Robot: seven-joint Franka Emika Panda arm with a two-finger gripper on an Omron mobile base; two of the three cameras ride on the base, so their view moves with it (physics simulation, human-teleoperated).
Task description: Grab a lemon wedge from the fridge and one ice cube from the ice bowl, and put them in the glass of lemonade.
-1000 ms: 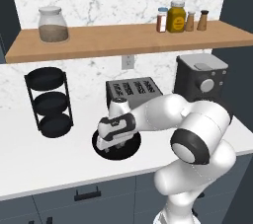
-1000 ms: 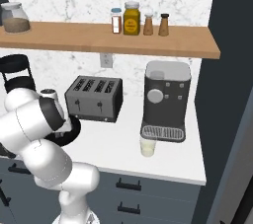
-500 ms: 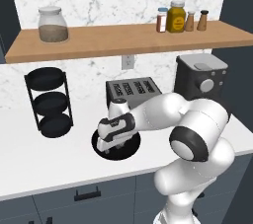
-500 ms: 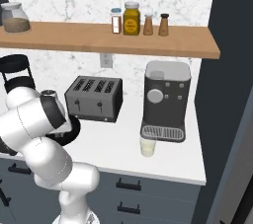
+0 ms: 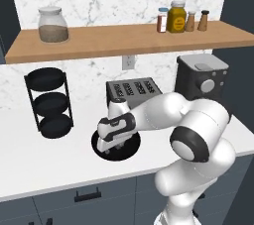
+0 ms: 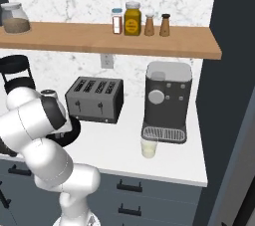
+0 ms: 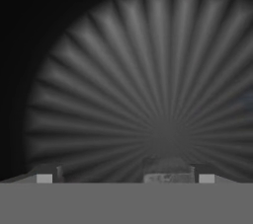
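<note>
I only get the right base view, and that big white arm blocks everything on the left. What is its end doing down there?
Observer: In the left base view the pincer reaches down into the ice bowl, in front of the toaster.
Operator: Is anything in that bowl?
Observer: The hand view shows an ice cube on the bowl's ribbed floor.
Operator: Is it gripping the cube?
Observer: No. The jaws stand wide open, one on each side of the cube.

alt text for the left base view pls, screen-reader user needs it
The white arm's gripper reaches down, open, into the wide black ice bowl on the white counter, in front of a grey toaster. A black three-tier rack stands to the left, a coffee machine to the right.
</note>
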